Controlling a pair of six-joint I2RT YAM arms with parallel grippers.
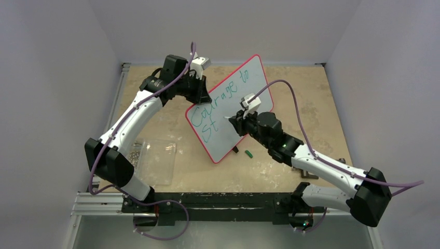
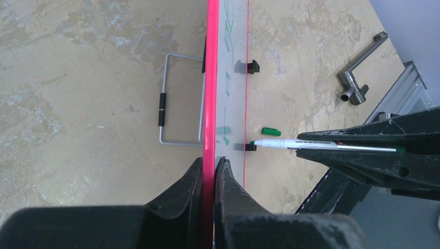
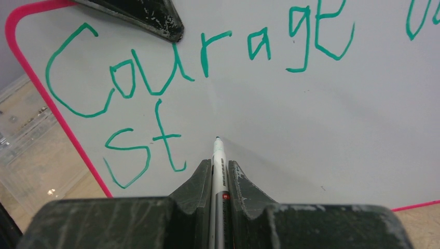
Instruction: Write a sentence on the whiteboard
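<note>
The whiteboard [image 1: 220, 141], white with a red-pink rim, stands tilted at the table's middle. The sentence [image 1: 218, 104] in teal-green reads "Courage to" with "St" below; the right wrist view shows it [image 3: 155, 78]. My left gripper [image 1: 202, 97] is shut on the board's upper left edge; its jaws clamp the red rim [image 2: 211, 78] in the left wrist view [image 2: 212, 160]. My right gripper [image 1: 234, 120] is shut on a white marker [image 3: 218, 171]. The marker's tip is off the board's face, just right of the "t"; it does not touch.
A green marker cap [image 1: 248, 153] lies on the table by the board's lower corner. A clear plastic box [image 1: 155, 161] sits front left. A metal crank tool [image 2: 358, 72] lies front right. The board's wire stand [image 2: 171, 98] juts out behind it.
</note>
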